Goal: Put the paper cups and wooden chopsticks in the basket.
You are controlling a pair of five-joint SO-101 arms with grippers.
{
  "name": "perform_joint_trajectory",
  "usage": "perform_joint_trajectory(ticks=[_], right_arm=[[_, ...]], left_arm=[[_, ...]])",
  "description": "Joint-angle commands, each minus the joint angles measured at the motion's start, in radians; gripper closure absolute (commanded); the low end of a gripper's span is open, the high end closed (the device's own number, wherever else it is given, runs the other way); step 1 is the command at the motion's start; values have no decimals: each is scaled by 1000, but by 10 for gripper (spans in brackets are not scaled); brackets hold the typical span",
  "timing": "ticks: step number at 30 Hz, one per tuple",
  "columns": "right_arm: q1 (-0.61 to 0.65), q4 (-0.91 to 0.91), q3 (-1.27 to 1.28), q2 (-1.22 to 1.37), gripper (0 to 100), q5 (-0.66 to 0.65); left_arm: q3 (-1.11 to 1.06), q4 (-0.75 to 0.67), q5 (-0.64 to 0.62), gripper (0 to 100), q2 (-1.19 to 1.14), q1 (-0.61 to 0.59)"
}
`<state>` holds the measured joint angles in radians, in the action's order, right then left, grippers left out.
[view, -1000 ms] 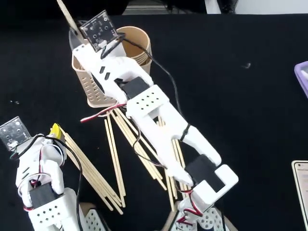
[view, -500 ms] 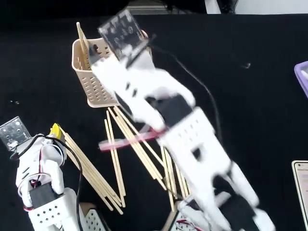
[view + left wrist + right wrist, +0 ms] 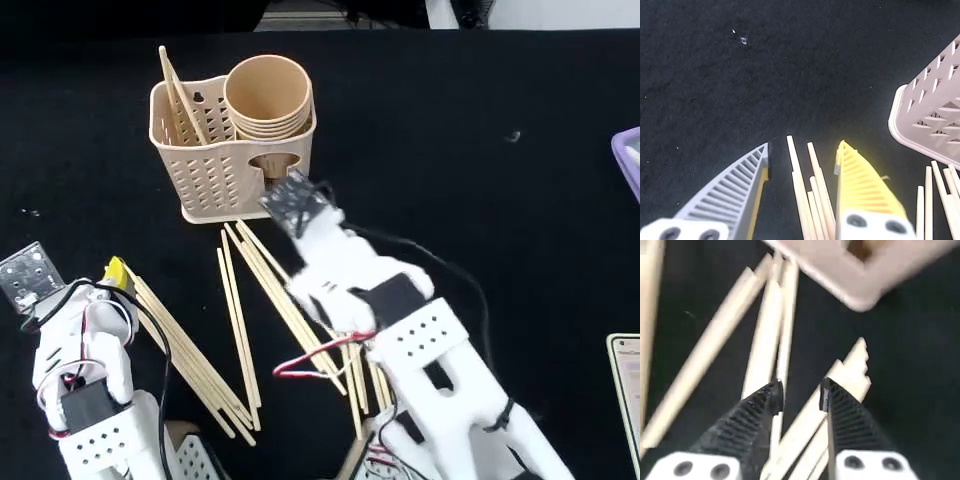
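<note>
the paper cups [image 3: 267, 95] and a few chopsticks [image 3: 178, 95] stood in the basket [image 3: 205, 185]; many loose chopsticks [image 3: 240, 320] lay on the counter [image 3: 480, 200], yet to go. left jaws gaped wide astride some; right jaws stood narrow, empty.

You have two arms in white shells with rows of small holes and black motor blocks: left arm [image 3: 88, 395], right arm [image 3: 430, 350]. A red cable [image 3: 278, 370] loops off the right one.

Left gripper [image 3: 803, 145]: one grey ribbed finger, one yellow.

Right gripper [image 3: 800, 385]: black ribbed fingers, white screwed bases.

Basket [image 3: 865, 275] blurred and edge-cropped; chopsticks [image 3: 280, 292] partly under the right arm [image 3: 430, 350].
</note>
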<state>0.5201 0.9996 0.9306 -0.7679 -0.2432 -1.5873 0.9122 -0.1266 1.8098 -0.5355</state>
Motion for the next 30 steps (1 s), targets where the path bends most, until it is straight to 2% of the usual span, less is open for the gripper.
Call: perform_joint_trajectory(ticks=[1, 9, 14, 19, 26, 30], right_arm=[[-152, -97, 88, 33, 864, -21], [-405, -302, 122, 176, 867, 51], [-476, -417, 108, 303, 868, 51], [-502, -439, 58, 389, 868, 51], [-506, -442, 47, 407, 868, 51], [-506, -466, 50, 412, 868, 51]], left_arm=[[50, 37, 48, 780, 8, -1], [150, 46, 158, 779, 2, -2], [278, 107, 212, 779, -86, -1], [466, 152, 224, 778, -331, 1], [654, 192, 219, 778, -796, 2], [702, 236, 218, 778, -1013, 54]])
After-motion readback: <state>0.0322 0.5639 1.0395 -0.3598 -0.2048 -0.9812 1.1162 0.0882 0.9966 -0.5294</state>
